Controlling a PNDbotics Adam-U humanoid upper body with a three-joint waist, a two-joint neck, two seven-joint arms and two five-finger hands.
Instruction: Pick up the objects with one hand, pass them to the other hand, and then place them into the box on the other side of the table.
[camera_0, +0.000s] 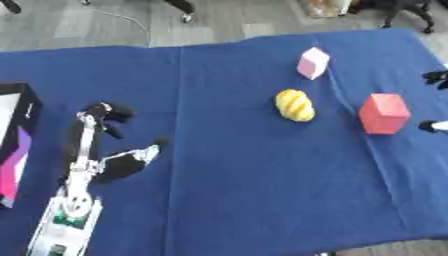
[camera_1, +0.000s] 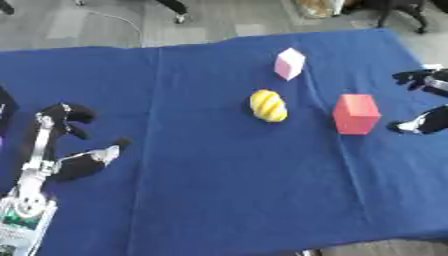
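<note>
Box (camera_0: 17, 145) sits at the far left edge of the table (camera_0: 245, 200), well to the left of the yellow object (camera_0: 295, 105), and only one dark corner with a pink and white face shows. The left hand (camera_0: 109, 150) hovers just right of that box, still far left of the yellow object, fingers relaxed and open, holding nothing.

The yellow object itself lies near the table's middle, oval and ribbed (probably a toy or a soft fruit shape). It looks light, and its rounded sides may roll or slip, so a grip across its narrow width seems safest. Behind it and a little to its right stands the pink block (camera_0: 312, 63), tilted on an edge. To the right of the yellow object is the red block (camera_0: 383, 113), stiff-looking and flat-sided, which should take a plain pinch on opposite faces.

Further right of the yellow object, beyond the red block, the right hand (camera_1: 424, 102) is cut off by the frame. Its dark fingers appear spread apart and empty.
</note>
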